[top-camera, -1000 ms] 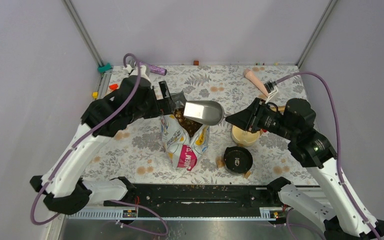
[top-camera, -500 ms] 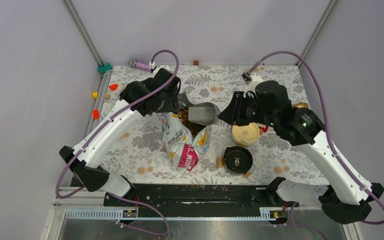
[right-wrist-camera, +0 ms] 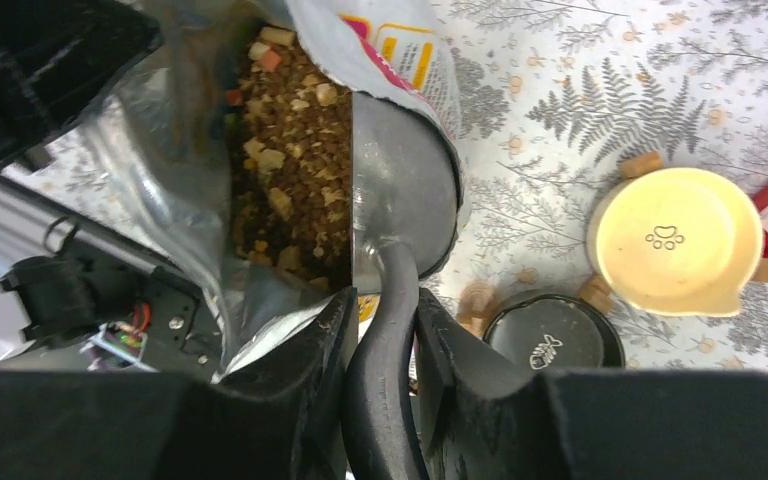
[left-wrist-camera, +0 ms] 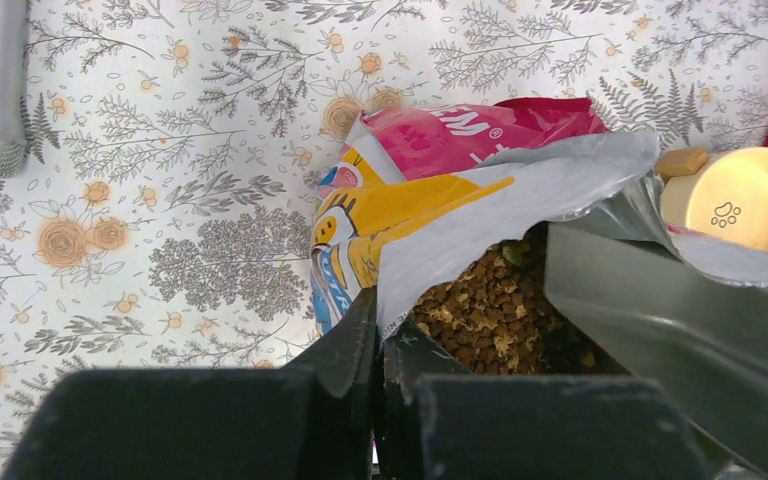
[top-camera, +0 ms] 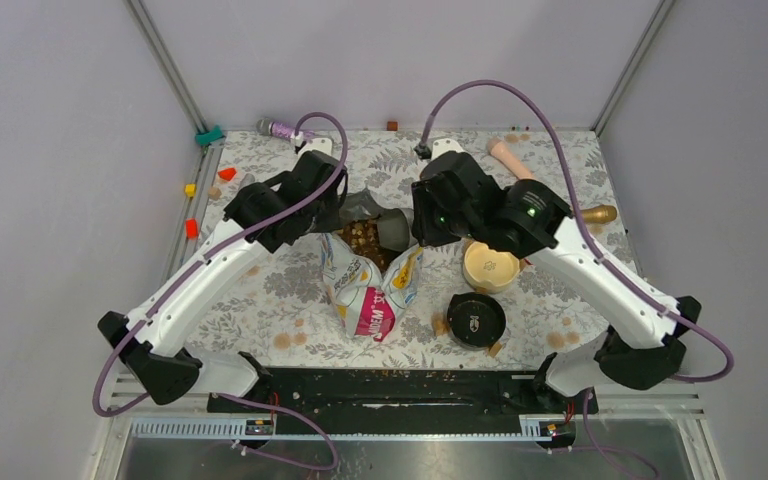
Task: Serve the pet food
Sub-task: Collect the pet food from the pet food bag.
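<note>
The right gripper (right-wrist-camera: 382, 305) is clamped on the handle of the scoop (right-wrist-camera: 402, 180), whose long axis runs toward twelve o'clock, with the pet food (right-wrist-camera: 282, 170) heaped at its nine o'clock inside the bag (right-wrist-camera: 172, 165); the left gripper (left-wrist-camera: 378, 332) is closed on the bag's rim, a pinch only its wrist view shows clearly
</note>
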Robot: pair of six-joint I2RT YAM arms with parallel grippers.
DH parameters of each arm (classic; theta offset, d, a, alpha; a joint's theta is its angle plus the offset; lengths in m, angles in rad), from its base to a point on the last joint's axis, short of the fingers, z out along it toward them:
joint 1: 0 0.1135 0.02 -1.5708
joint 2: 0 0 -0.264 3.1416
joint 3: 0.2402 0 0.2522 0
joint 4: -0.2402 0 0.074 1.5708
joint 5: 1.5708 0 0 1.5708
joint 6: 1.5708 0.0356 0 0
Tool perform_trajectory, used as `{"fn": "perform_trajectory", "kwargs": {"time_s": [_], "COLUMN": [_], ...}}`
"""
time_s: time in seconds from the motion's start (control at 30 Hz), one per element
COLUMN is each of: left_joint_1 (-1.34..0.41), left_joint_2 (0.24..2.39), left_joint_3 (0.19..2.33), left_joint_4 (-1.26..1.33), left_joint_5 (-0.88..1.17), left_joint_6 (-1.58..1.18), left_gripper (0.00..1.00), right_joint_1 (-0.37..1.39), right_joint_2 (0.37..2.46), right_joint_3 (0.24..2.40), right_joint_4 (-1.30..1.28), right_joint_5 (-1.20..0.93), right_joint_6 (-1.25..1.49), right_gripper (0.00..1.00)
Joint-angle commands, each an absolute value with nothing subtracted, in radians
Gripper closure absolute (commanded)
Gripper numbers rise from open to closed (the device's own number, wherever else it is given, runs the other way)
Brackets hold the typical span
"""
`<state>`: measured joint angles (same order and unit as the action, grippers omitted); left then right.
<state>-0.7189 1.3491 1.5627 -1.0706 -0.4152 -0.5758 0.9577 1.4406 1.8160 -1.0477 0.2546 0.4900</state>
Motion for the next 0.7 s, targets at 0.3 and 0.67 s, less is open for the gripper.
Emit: {"fn": "perform_trajectory", "kwargs": {"time_s": [0.3, 0.67], "left_joint_1": [-0.715, -0.715], "left_joint_2": [1.286, 1.219], "left_joint_3": [1.528, 1.489], "left_joint_4": [-1.011, -1.005], "left_joint_5": [-0.37, -0.369], "left_joint_6": [-0.54, -0.538], "left_gripper": [1.0, 1.0], "right_joint_1": [0.966, 0.966], "right_joint_2": [1.725, 1.753], "right_joint_3": [1.981, 1.798], "right_joint_4": [-1.256, -0.938], "right_joint_5": [0.582, 0.363], "right_joint_6": [0.536, 0.518], "right_gripper": [1.0, 1.0]}}
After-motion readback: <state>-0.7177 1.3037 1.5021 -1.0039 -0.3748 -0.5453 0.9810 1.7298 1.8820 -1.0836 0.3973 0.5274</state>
